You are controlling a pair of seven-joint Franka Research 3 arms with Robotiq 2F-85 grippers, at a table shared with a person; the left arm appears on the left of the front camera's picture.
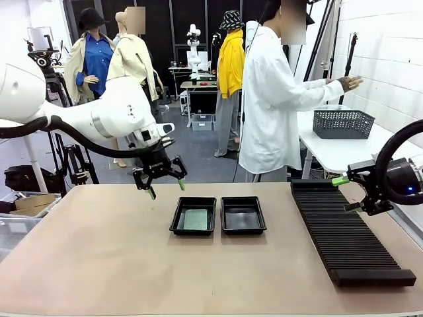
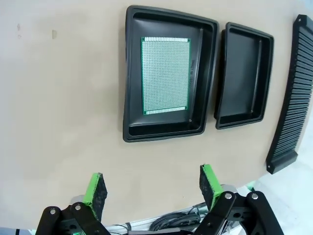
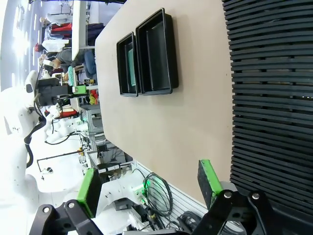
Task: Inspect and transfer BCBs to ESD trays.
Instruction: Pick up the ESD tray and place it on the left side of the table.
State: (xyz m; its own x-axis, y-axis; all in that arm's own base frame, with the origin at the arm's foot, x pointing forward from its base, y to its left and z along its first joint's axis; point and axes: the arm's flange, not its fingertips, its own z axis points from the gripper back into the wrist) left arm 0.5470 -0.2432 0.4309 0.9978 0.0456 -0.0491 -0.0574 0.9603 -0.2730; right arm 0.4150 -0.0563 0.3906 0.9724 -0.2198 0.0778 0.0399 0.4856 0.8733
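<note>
Two black ESD trays sit side by side mid-table. The left tray [image 1: 192,215] [image 2: 166,73] [image 3: 127,63] holds one green BCB [image 1: 195,219] [image 2: 165,75] lying flat. The right tray [image 1: 243,214] [image 2: 243,77] [image 3: 156,51] holds nothing. My left gripper [image 1: 164,187] [image 2: 152,188] hangs open above the table, left of and behind the trays, nothing between its green pads. My right gripper [image 1: 345,193] [image 3: 146,183] is open at the right, well above the right side of the slotted rack, holding nothing.
A long black ribbed rack [image 1: 344,228] [image 2: 291,98] [image 3: 271,98] lies along the table's right side. A person in a white coat [image 1: 271,99] stands beyond the far edge, turned toward a side table with a grey mesh basket [image 1: 342,123].
</note>
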